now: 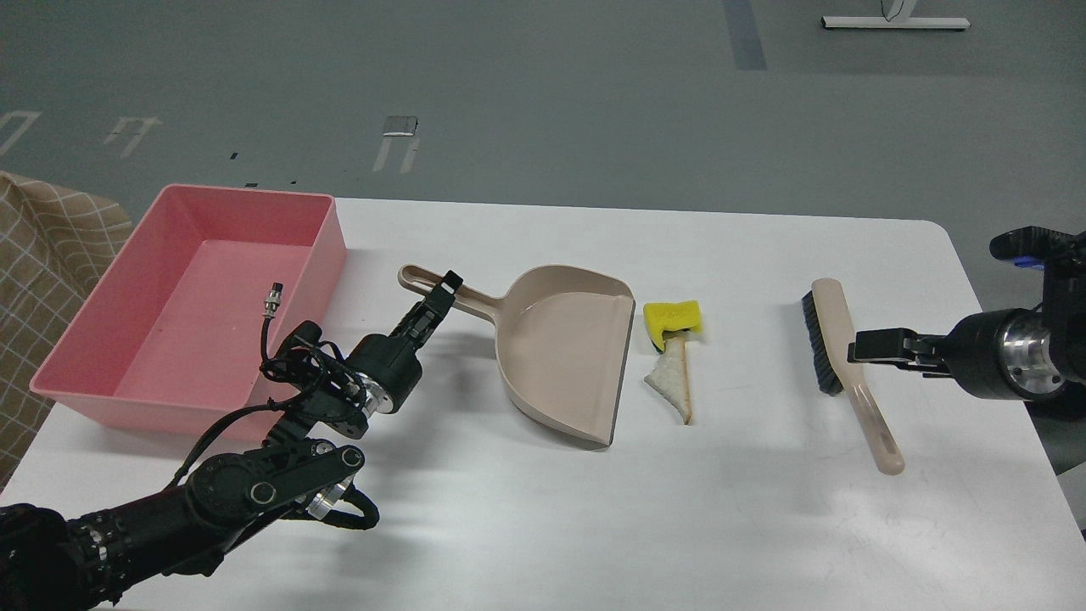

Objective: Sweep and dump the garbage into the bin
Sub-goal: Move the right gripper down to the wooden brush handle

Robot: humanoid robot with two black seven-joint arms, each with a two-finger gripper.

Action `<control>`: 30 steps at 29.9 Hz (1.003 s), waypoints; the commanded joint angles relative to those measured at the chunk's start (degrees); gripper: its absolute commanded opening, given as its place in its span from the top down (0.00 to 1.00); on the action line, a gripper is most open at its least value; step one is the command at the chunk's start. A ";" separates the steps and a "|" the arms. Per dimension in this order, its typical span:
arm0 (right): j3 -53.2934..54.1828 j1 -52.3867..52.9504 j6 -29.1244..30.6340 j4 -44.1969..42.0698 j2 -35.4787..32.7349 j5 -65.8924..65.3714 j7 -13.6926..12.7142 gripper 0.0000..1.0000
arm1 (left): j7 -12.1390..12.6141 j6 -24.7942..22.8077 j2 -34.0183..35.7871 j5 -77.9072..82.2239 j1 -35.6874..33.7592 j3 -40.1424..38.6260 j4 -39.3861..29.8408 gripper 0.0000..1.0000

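The garbage lies mid-table: a yellow sponge piece (672, 318) and a white bread slice (670, 378) just right of the beige dustpan's (560, 356) open mouth. The pink bin (335, 246) stands at the left. My left gripper (443, 293) is closed narrow on the dustpan's handle, which is held up off the table. The beige brush (836, 335) with black bristles lies at the right. My right gripper (855, 348) is still a little above the brush's right side; it is seen edge-on, so its fingers cannot be told apart.
A tan checked cloth (42, 255) hangs past the table's left edge. A loose cable plug (273, 299) on my left arm stands over the bin. The white table (594, 526) has bare surface in front; its right corner is rounded.
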 commanded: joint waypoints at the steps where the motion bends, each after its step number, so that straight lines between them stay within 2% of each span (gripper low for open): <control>1: -1.61 -0.13 0.01 0.29 0.15 -0.96 -0.24 0.05 | -0.05 0.00 0.06 -0.05 -0.01 0.06 0.00 1.00; 7: -3.90 -0.22 0.01 0.29 0.59 -0.96 -0.59 0.07 | -0.14 0.00 0.06 -0.05 -0.01 0.06 0.00 1.00; 12: -4.08 -0.22 0.01 0.20 1.21 -0.96 -0.59 0.17 | -0.05 0.00 -0.03 -0.05 -0.01 0.06 0.00 1.00; 23: -4.08 -0.48 0.01 0.03 2.09 -0.96 -0.59 0.18 | -0.05 0.00 -0.12 -0.05 0.08 0.06 0.00 1.00; 30: -4.16 -0.66 0.01 -0.15 2.87 -0.96 -0.59 0.27 | -0.05 0.00 -0.12 -0.05 0.08 0.06 0.00 1.00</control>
